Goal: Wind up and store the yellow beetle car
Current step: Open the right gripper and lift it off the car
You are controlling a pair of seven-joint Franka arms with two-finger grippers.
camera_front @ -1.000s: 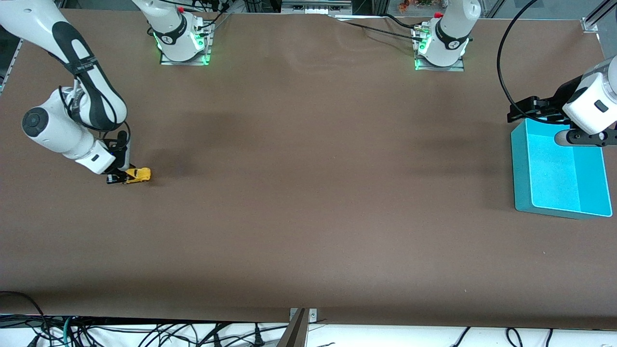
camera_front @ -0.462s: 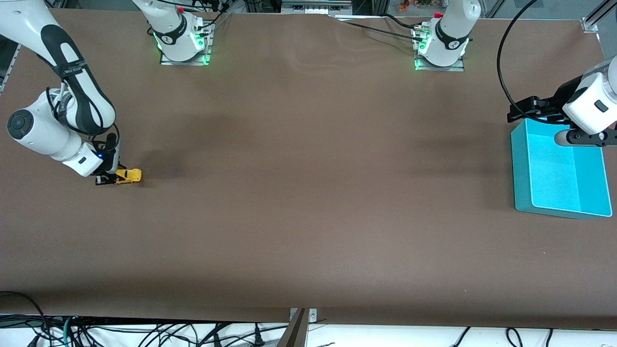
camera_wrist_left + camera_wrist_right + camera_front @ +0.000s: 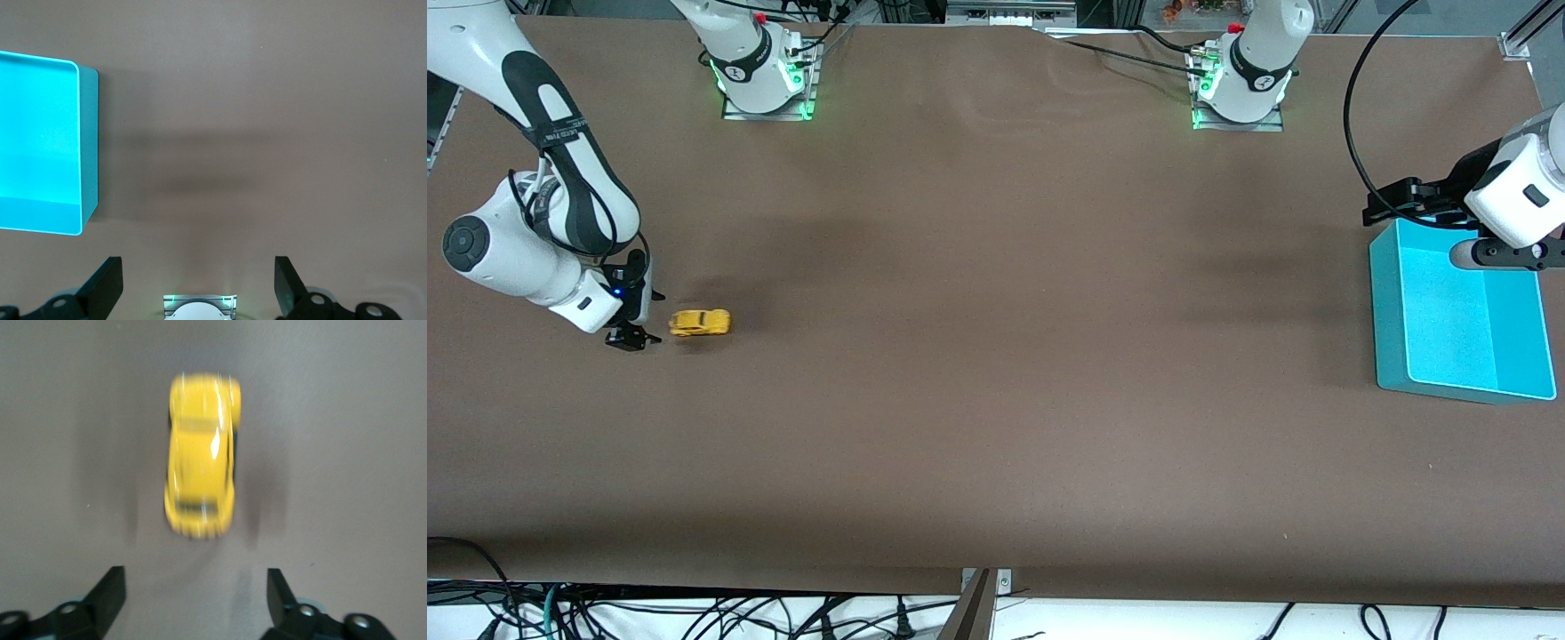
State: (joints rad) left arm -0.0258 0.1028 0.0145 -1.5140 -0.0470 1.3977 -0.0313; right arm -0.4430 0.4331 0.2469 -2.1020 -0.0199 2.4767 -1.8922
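Observation:
The yellow beetle car (image 3: 700, 322) stands free on the brown table near the right arm's end. In the right wrist view the car (image 3: 201, 455) is blurred and lies clear of the fingers. My right gripper (image 3: 635, 331) is open and empty, low at the table just beside the car, apart from it; it also shows in its wrist view (image 3: 197, 600). My left gripper (image 3: 1405, 206) is open and empty, held over the edge of the teal bin (image 3: 1389, 302) at the left arm's end; its wrist view shows the gripper (image 3: 198, 290) and the bin (image 3: 89, 143).
The two arm bases (image 3: 763, 76) (image 3: 1240, 84) stand along the table edge farthest from the front camera. Cables (image 3: 694, 613) hang below the nearest table edge. A metal bracket (image 3: 983, 587) sits at that edge's middle.
My right gripper dragged the car toward the right arm's end, then opened and let it go. The car has since rolled away from the gripper toward the table's middle. The left arm has not moved.

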